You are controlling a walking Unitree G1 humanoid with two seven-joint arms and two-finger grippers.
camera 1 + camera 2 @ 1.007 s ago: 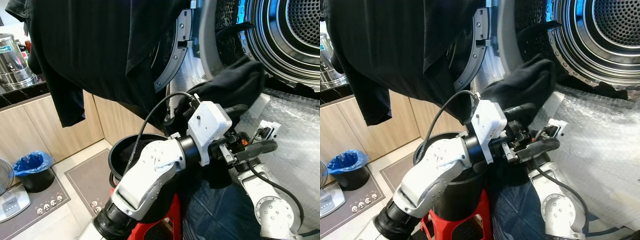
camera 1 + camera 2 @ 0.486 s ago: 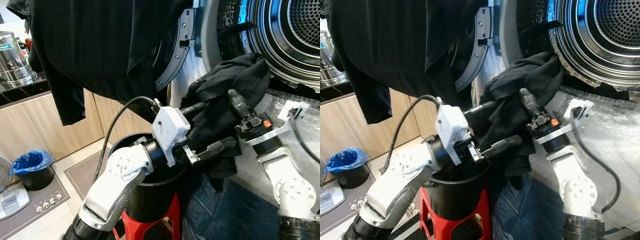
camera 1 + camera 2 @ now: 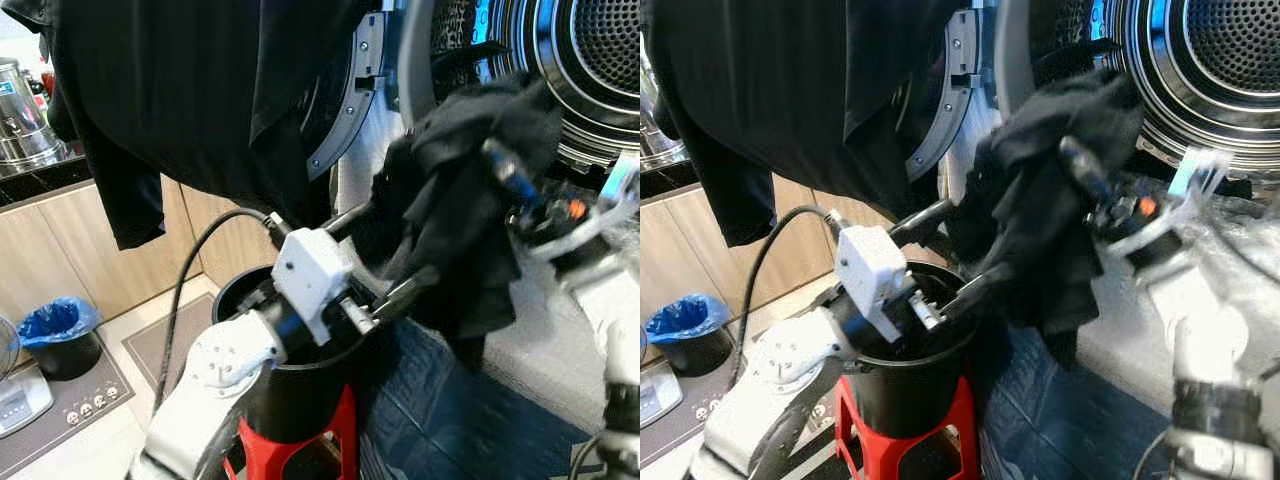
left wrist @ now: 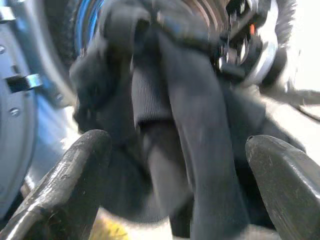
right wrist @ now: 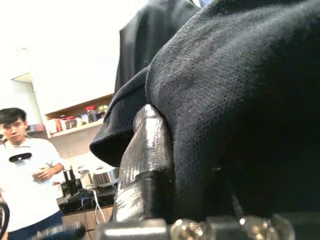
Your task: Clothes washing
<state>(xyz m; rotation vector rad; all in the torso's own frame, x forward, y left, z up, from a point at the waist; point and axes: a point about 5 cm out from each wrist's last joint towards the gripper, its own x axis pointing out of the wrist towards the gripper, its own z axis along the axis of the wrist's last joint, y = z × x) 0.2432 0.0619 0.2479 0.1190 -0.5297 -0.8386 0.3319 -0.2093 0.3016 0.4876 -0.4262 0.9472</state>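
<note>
My right pincer (image 3: 510, 175) is clamped on a bunched black knit garment (image 3: 460, 220), holding it up just in front of the round steel drum opening of the washing machine (image 3: 600, 70); one of its fingers (image 5: 147, 160) lies pressed against the cloth, which drapes over it; the garment hangs down from the grip, its lower end dangling beside the rim of the black round plastic bucket (image 3: 905, 390); my left pincer (image 3: 385, 255) stands with its two fingers spread wide, reaching up from above the bucket toward the hanging cloth, one finger (image 4: 60, 185) on either side of it, not closed on it; the bucket sits on a red plastic stool (image 3: 895, 450); a large black shirt (image 3: 200, 90) hangs over the open washer door (image 3: 345, 100); dark blue fabric (image 3: 450, 420) lies below the machine; a blue-lined bin (image 3: 55, 340) stands on the floor by the wooden cabinets; a person in a white top (image 5: 25, 185) stands at a distance.
</note>
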